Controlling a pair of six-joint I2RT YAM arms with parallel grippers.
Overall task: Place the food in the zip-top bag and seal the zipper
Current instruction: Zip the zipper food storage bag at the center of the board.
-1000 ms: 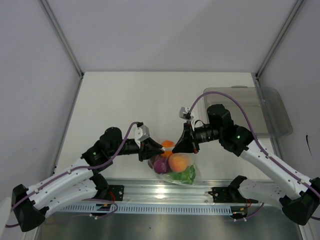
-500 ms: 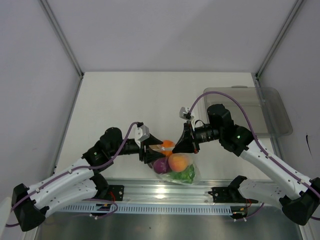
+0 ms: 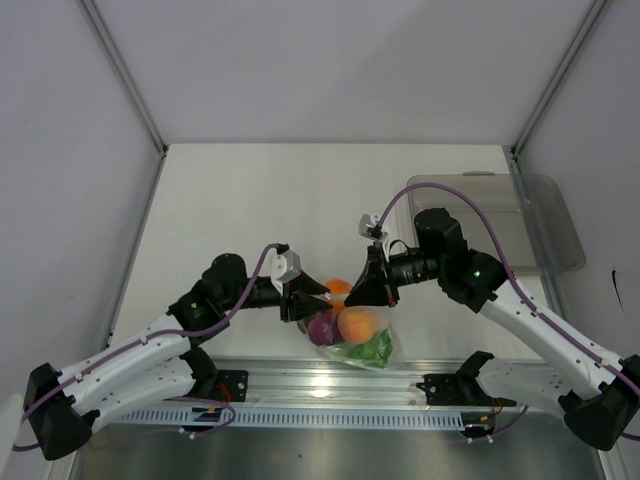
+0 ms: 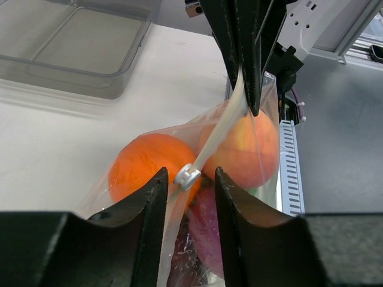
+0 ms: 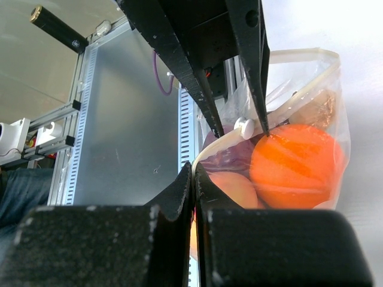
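Zip-top bag (image 3: 350, 340) holding the food (image 3: 357, 325) sat at the table (image 3: 300, 200) edge, our right gripper (image 5: 194, 173) clamped on its zipper (image 4: 226, 122), while our left gripper (image 4: 188, 174), having widened, narrowed again astride the slider (image 4: 187, 177) (jaws apart, not pinching), so we judged sealing unfinished.

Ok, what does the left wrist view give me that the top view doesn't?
Only the left wrist: the white slider on the zipper strip, sitting in the gap between the open left jaws, and the right jaws pinching that strip. Only the top: the left arm and right arm whole, with the bag between them. Both: the orange, the peach-coloured fruit, the clear tray.
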